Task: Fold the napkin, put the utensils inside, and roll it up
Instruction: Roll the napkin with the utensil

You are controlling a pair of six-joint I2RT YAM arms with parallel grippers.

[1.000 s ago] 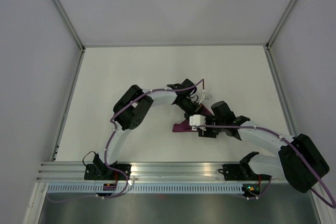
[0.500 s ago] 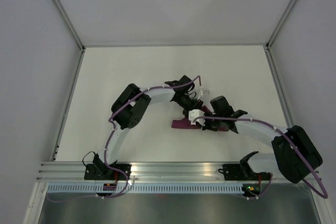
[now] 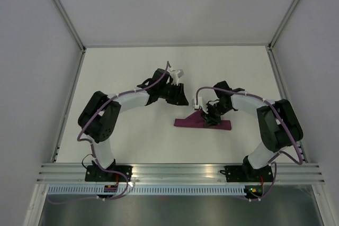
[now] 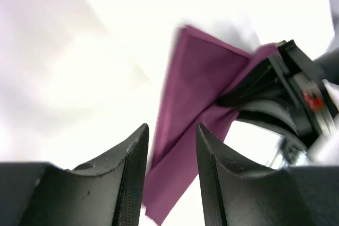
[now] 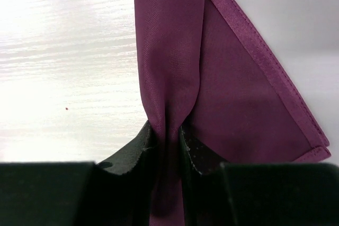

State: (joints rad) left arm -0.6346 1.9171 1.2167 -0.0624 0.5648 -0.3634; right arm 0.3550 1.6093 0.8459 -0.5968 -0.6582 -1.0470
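Across the white tabletop (image 3: 122, 72), bare but for one bundle near its middle, the two arms curve inward from their bases, but only the right one's end meets the cloth. The left arm (image 3: 127, 99) sweeps in from the far-left side, and the right arm (image 3: 254, 101) loops round from the right.

Between them lies the napkin (image 3: 188, 122), gathered into a narrow purple strip running left to right, with a flatter hemmed flap spreading from one side in the right wrist view. No knife shows anywhere. Whether it sits inside the folds I cannot tell.

The right gripper (image 5: 167, 133) is clenched on a thick ridge of the fabric, the cloth puckering where the fingers pinch it. My guess is that it pins the bundle so the roll does not spring loose.

The left gripper (image 4: 171, 130) hangs just beside the strip's left part, apart from it, fingers spread and holding nothing. It looks placed to take a fresh hold on the near edge, and the roll seems well along.
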